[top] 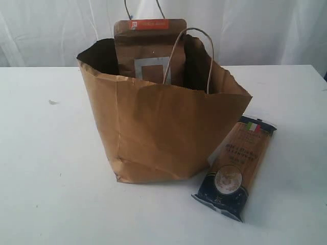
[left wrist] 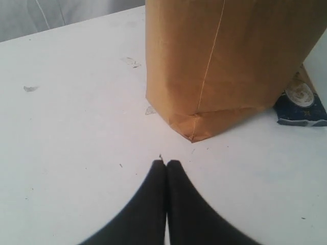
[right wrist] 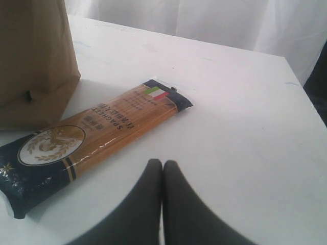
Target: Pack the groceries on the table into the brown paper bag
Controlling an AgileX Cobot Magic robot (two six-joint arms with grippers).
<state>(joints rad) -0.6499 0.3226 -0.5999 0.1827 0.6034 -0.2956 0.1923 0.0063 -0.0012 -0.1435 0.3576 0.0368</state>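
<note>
In the exterior view, the brown paper bag (top: 163, 132) is standing creased and open-mouthed on the white table (top: 51, 178). A brown kraft pouch (top: 149, 51) with an orange strip on top is poking up out of it. The spaghetti pack (top: 236, 168), clear with dark blue ends and a small Italian flag, is lying on the table just beside the bag's right lower corner.

In the left wrist view, the left claw (left wrist: 166, 163) is clenching on nothing. The bag's bottom corner is sitting near its tips, apart from them, and the pack's dark end is peeking out past the bag.

In the right wrist view, the right claw (right wrist: 162, 163) is clenching empty too. The spaghetti pack is lying near its tips, not touching them, with one dark end close by the bag.
</note>
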